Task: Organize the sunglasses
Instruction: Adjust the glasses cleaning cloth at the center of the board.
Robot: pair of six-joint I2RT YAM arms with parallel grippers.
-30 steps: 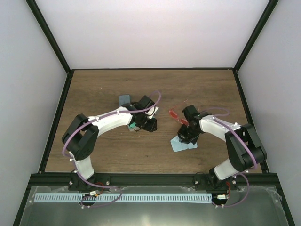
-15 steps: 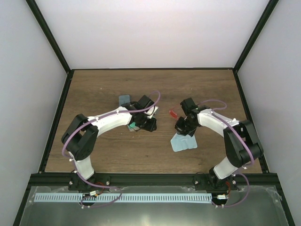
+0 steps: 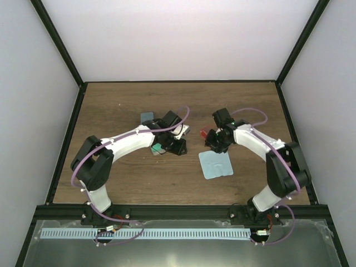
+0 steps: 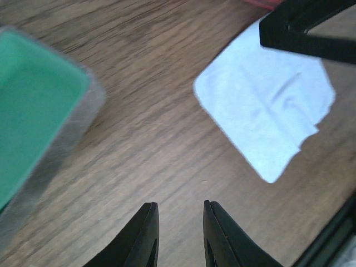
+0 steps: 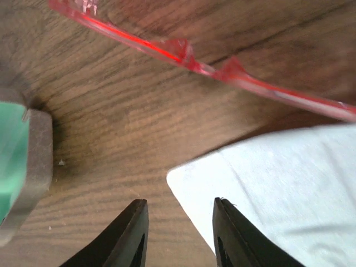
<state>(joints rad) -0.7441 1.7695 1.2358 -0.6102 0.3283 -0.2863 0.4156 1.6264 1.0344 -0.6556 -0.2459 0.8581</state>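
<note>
Both grippers are low over the middle of the wooden table [image 3: 111, 111]. The left gripper [image 4: 178, 207] has its fingers slightly apart with nothing between them, over bare wood between an open grey case [image 4: 33, 128] with green lining on its left and a light-blue cloth [image 4: 267, 122] on its right. The right gripper [image 5: 179, 203] is likewise parted and empty. The red-framed sunglasses [image 5: 183, 53] lie on the wood just past its fingertips, beside the cloth's far edge and right of the case.
</note>
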